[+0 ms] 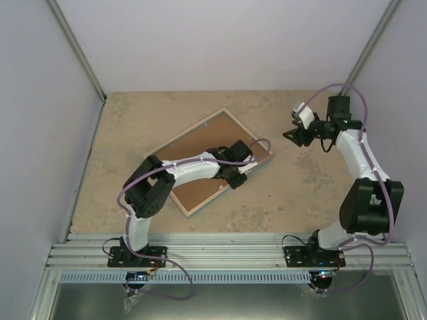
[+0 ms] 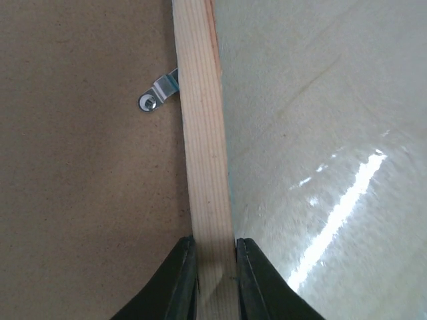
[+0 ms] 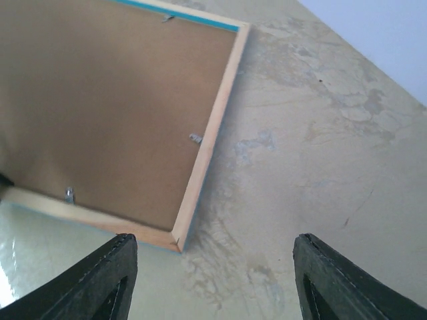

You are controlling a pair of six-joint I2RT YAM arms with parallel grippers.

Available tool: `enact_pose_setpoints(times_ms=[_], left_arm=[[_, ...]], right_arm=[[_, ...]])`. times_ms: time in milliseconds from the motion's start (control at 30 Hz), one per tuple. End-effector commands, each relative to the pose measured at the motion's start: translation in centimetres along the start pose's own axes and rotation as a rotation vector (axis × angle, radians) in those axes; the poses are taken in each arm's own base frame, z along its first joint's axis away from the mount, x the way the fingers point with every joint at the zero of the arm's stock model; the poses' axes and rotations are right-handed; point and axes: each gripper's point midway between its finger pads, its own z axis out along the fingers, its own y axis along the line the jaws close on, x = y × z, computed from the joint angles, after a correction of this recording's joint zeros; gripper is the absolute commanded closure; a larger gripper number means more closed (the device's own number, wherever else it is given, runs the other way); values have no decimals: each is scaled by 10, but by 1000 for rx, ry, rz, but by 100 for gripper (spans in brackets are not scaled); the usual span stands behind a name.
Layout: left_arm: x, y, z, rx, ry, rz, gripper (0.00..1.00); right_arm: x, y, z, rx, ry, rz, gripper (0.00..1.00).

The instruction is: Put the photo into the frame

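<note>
The frame (image 1: pixel 200 148) lies face down in the middle of the table, its light wood edges around the brown backing board. My left gripper (image 1: pixel 239 175) is shut on the frame's near right wood edge (image 2: pixel 207 167); both fingers press its sides in the left wrist view, where the gripper (image 2: pixel 215 263) sits at the bottom. My right gripper (image 1: pixel 293 135) is open and empty, held above the table to the right of the frame. In the right wrist view the gripper (image 3: pixel 212 267) hangs above the frame's corner (image 3: pixel 179 235). The photo is not in view.
Small metal clips (image 2: pixel 157 93) hold the brown backing board (image 3: pixel 107 100) in the frame. Grey walls close the table at the back and both sides. An aluminium rail (image 1: pixel 227 248) runs along the near edge.
</note>
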Motion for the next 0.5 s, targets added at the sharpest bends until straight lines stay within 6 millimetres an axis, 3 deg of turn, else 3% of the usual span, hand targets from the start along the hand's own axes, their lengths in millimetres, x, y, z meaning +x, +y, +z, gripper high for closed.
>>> enact_pose_setpoints(times_ms=[0,100,233,300,467], left_arm=[[-40,11,-57,101,-168,77,100],[-40,11,-74,199,-196,92,100],[-43,9,-95,279,-236,103,100],[-46,8,-105,319,-255,99,100],[-55,5,-127,401,-290,85,100]], right_arm=[[9,33,-18,-34,-15,-264,35],[18,56,-29,-26,-30,-449,34],[2,83,-42,48,-99,-663,29],[-1,101,-38,55,-115,-750,26],[5,120,-11,42,-40,-864,22]])
